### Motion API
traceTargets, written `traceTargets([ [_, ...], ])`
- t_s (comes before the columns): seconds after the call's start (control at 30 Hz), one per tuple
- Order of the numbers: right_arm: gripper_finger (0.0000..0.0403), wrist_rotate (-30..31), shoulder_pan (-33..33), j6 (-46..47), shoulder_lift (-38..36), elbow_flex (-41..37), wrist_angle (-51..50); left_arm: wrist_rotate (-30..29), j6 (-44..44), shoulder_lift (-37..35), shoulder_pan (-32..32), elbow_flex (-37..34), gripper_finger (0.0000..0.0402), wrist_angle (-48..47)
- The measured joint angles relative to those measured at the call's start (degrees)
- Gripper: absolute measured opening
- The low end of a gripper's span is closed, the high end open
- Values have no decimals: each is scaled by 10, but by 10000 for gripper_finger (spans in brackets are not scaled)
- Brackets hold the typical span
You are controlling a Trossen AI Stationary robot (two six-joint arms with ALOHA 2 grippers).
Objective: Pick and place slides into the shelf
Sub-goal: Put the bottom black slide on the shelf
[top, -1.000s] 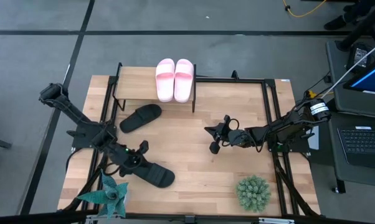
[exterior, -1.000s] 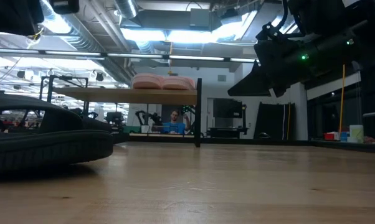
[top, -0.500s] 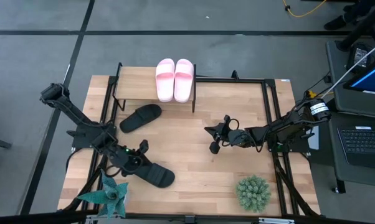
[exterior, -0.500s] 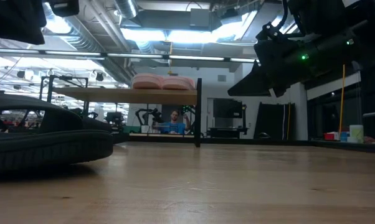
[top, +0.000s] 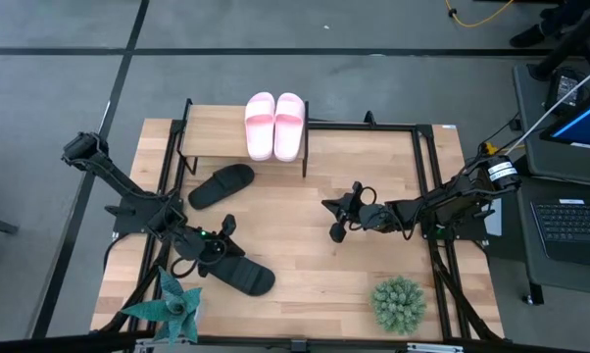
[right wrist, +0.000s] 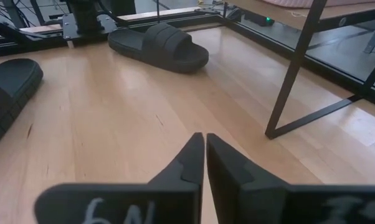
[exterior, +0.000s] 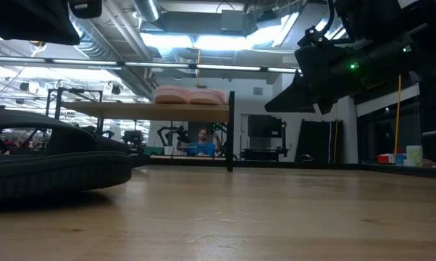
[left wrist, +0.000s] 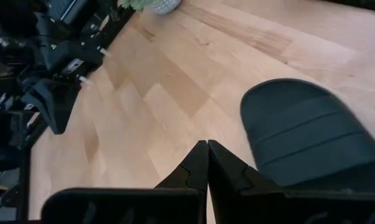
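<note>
Left gripper (top: pixel 223 231), fingers pressed together and empty, is hovering beside the near black slide (top: pixel 244 276), likely lining up a grab. Right gripper (top: pixel 331 218) is waiting mid-table, pinched closed. Pink pair (top: pixel 274 125) is sitting on the shelf (top: pixel 209 130).

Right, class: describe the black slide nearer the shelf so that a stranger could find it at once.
Start at the shelf at the table's far edge, which carries the pale pink pair. The black slide lies on the tabletop just in front of it, angled. Unlike the other black slide by the left gripper, no gripper is near it.
</note>
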Motion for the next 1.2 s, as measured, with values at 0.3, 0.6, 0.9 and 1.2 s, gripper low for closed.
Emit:
traceTargets([
  [0.3, 23, 1, 0, 0, 0, 0, 0, -31, -26, 0, 6, 0, 29, -2],
  [0.6, 23, 1, 0, 0, 0, 0, 0, -12, -8, 0, 14, 0, 112, -21],
  [0.9, 23, 1, 0, -3, 0, 0, -1, -7, 14, 18, -15, 0, 81, -35],
  [1.2, 23, 1, 0, -2, 0, 0, -3, -15, -29, 58, -35, 0, 58, -50],
])
